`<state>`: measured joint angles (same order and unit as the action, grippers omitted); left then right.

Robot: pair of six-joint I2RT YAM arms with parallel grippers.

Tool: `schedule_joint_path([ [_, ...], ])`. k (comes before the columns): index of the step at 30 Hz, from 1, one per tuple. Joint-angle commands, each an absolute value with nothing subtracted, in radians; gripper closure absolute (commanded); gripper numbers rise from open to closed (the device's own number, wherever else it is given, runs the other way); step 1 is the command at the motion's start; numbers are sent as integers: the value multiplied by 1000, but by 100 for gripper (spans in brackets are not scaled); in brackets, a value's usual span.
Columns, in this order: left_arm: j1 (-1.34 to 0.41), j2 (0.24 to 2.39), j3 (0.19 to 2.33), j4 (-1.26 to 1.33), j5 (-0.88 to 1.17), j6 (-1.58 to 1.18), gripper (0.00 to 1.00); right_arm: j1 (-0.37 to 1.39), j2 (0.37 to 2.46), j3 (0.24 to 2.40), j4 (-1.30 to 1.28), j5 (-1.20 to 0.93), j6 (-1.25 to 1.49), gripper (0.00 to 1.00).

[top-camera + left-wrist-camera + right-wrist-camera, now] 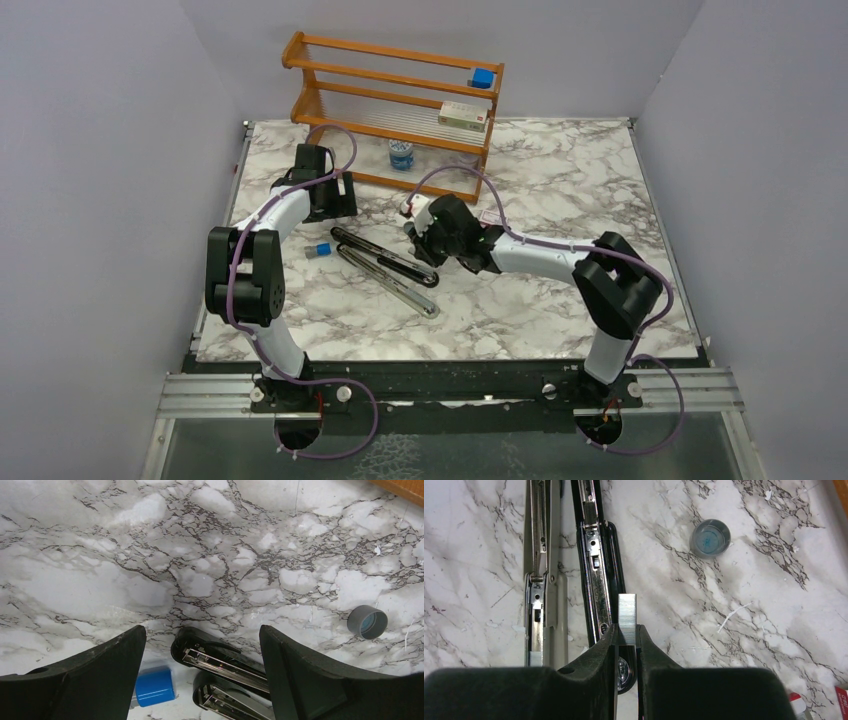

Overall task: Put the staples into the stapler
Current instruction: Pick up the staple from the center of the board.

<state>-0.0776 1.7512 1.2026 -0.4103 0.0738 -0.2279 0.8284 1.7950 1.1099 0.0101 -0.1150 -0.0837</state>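
Two staplers (385, 270), one black and one grey, lie opened flat on the marble table side by side. My right gripper (626, 630) is shut on a short grey strip of staples (627, 612), held just right of the black stapler's near end. In the top view the right gripper (430, 255) hovers over the black stapler's right half. My left gripper (202, 635) stands open above the staplers' far ends (215, 655), with nothing between its fingers (100, 670); in the top view it (335, 205) is at the staplers' upper left.
A small blue cap (154, 685) lies beside the staplers' left ends. A grey cup-like cap (710, 537) sits on the marble further out. An orange wooden rack (400, 90) stands at the back. A red-and-white box (843, 700) shows at the right wrist view's corner.
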Motion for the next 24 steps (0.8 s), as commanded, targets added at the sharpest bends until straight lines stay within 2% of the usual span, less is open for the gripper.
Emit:
schedule_joint_path([
  [1, -72, 1750, 1235, -411, 97, -233, 14, 835, 1803, 1151, -25, -152, -70, 85],
  [24, -72, 1750, 1236, -411, 100, -233, 14, 866, 1865, 1243, -153, -206, -111, 85],
])
